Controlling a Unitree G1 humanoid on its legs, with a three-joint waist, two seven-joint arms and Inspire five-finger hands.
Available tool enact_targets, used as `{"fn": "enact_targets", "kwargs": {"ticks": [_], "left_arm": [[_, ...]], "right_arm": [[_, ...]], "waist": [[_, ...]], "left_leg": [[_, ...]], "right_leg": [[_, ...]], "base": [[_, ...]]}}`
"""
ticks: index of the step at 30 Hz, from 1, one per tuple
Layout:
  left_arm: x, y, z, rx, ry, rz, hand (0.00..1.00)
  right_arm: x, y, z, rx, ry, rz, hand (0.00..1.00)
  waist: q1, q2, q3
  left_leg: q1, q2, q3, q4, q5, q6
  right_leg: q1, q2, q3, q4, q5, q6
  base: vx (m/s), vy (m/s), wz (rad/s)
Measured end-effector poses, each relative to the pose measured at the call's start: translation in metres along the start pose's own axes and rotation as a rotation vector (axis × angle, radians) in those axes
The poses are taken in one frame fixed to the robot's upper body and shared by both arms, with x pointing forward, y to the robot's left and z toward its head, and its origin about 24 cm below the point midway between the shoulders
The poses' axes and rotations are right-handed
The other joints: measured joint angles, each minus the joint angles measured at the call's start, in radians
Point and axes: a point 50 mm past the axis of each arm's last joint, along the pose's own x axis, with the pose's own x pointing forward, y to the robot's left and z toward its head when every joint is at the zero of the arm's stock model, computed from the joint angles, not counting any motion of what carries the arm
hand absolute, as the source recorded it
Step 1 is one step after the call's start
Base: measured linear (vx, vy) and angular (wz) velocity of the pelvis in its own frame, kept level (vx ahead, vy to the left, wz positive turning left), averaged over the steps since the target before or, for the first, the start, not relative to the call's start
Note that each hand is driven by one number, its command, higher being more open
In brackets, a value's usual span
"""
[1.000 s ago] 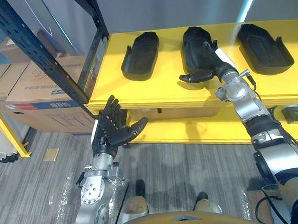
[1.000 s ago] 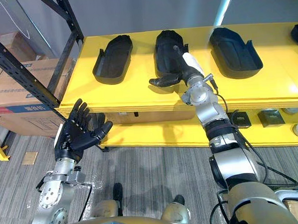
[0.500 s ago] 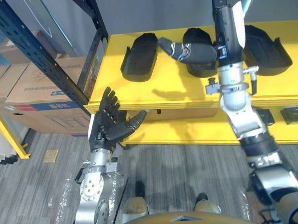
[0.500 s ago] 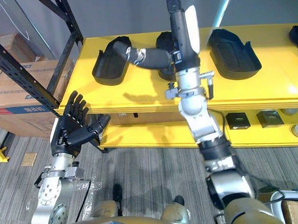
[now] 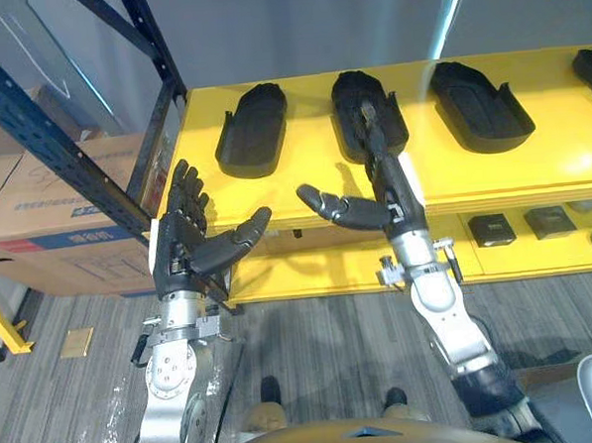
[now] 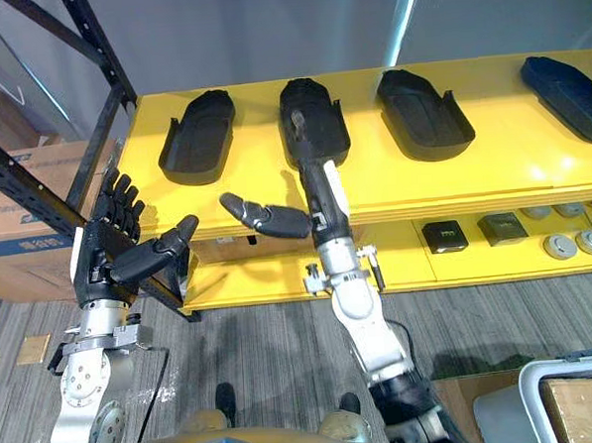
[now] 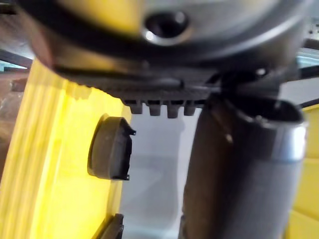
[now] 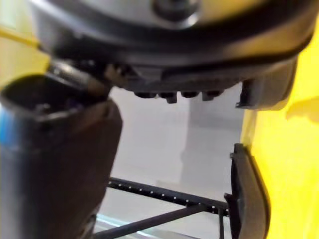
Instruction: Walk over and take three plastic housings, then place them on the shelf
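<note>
No writing can be read from where I stand. The cardboard box (image 5: pixel 61 199) off to the robot's left has a blue and red printed strip along its side, but the characters on it are too small to make out.

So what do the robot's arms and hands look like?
Silver-grey metal left arm and right arm, with rounded joints. Each ends in a black hand; the left hand and right hand each carry a white panel along one edge.
</note>
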Motion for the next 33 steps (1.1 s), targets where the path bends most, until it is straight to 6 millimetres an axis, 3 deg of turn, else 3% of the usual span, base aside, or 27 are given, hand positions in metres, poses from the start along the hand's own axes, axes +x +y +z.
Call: {"fn": "enact_targets", "kwargs": {"ticks": [4, 7, 9, 13, 15, 19, 23, 25, 29, 30, 33], "left_arm": [[0.002, 0.017, 0.004, 0.075, -0.019, 0.126, 1.00], [0.006, 0.026, 0.007, 0.170, -0.037, 0.195, 1.00], [0.012, 0.030, 0.013, 0.260, -0.073, 0.220, 1.00], [0.034, 0.036, 0.019, 0.396, -0.128, 0.229, 1.00], [0.043, 0.043, 0.021, 0.430, -0.139, 0.248, 1.00], [0.044, 0.045, 0.021, 0.418, -0.133, 0.271, 1.00], [0.038, 0.035, 0.009, 0.270, -0.063, 0.247, 1.00], [0.027, 0.020, -0.004, 0.212, 0.002, 0.167, 1.00], [0.004, 0.012, -0.023, 0.180, 0.115, 0.101, 1.00], [-0.011, 0.015, -0.013, 0.100, 0.075, 0.085, 1.00], [-0.011, 0.015, -0.013, 0.100, 0.075, 0.085, 1.00]], "right_arm": [[-0.037, -0.013, -0.005, 0.036, 0.102, -0.143, 1.00], [-0.054, -0.022, -0.005, 0.050, 0.147, -0.195, 1.00], [-0.062, -0.029, -0.008, 0.033, 0.174, -0.205, 1.00], [-0.066, -0.028, -0.009, 0.033, 0.192, -0.158, 1.00], [-0.066, -0.023, -0.009, 0.072, 0.192, -0.116, 1.00], [-0.057, -0.008, -0.005, 0.088, 0.157, 0.043, 1.00], [-0.026, 0.002, 0.003, 0.104, 0.055, 0.151, 1.00], [-0.002, 0.000, 0.002, 0.125, 0.032, 0.133, 1.00], [0.010, -0.002, -0.006, 0.188, 0.075, 0.089, 1.00], [0.003, 0.001, -0.013, 0.238, 0.121, 0.043, 1.00], [0.003, 0.001, -0.013, 0.238, 0.121, 0.043, 1.00]], "waist": [[-0.048, -0.002, -0.012], [-0.073, -0.004, -0.016], [-0.094, -0.004, -0.017], [-0.097, 0.002, -0.023], [-0.099, 0.003, -0.025], [-0.092, 0.001, -0.027], [-0.081, 0.000, -0.028], [-0.057, -0.001, -0.029], [-0.025, -0.001, -0.029], [-0.013, -0.073, -0.046], [-0.013, -0.073, -0.046]], "left_leg": [[0.020, 0.001, 0.055, 0.014, -0.028, -0.001], [0.021, 0.002, 0.092, 0.038, -0.051, 0.001], [0.024, 0.003, 0.111, 0.052, -0.066, 0.000], [0.031, 0.003, 0.134, 0.062, -0.077, 0.002], [0.032, 0.003, 0.141, 0.063, -0.077, 0.002], [0.030, 0.002, 0.148, 0.063, -0.078, 0.003], [0.022, 0.003, 0.107, 0.071, -0.078, 0.003], [-0.003, 0.002, 0.070, 0.082, -0.077, 0.006], [-0.012, 0.002, 0.037, 0.080, -0.074, 0.005], [-0.006, 0.003, 0.025, 0.055, -0.063, 0.000], [-0.006, 0.003, 0.025, 0.055, -0.063, 0.000]], "right_leg": [[-0.013, 0.001, 0.053, -0.001, 0.000, 0.000], [-0.027, 0.001, 0.093, -0.004, 0.001, 0.000], [-0.026, 0.002, 0.111, -0.017, 0.008, -0.001], [-0.027, 0.004, 0.140, -0.033, 0.021, 0.000], [-0.030, 0.006, 0.148, -0.037, 0.028, 0.005], [-0.035, 0.006, 0.156, -0.041, 0.036, 0.007], [-0.006, 0.005, 0.119, -0.052, 0.038, 0.008], [0.001, 0.003, 0.085, -0.054, 0.038, 0.007], [0.024, 0.004, 0.044, -0.063, 0.034, 0.004], [0.030, 0.006, 0.020, -0.063, 0.026, -0.009], [0.030, 0.006, 0.020, -0.062, 0.026, -0.009]], "base": [[0.02, 0.010, -0.36], [-0.01, 0.019, -0.39], [-0.01, 0.021, -0.32], [0.00, 0.013, -0.23], [0.01, 0.005, -0.11], [0.01, 0.004, -0.05], [-0.01, -0.006, 0.29], [-0.04, -0.012, 0.44], [-0.01, -0.011, 0.28], [0.00, -0.004, 0.10], [0.00, 0.000, 0.00]]}}
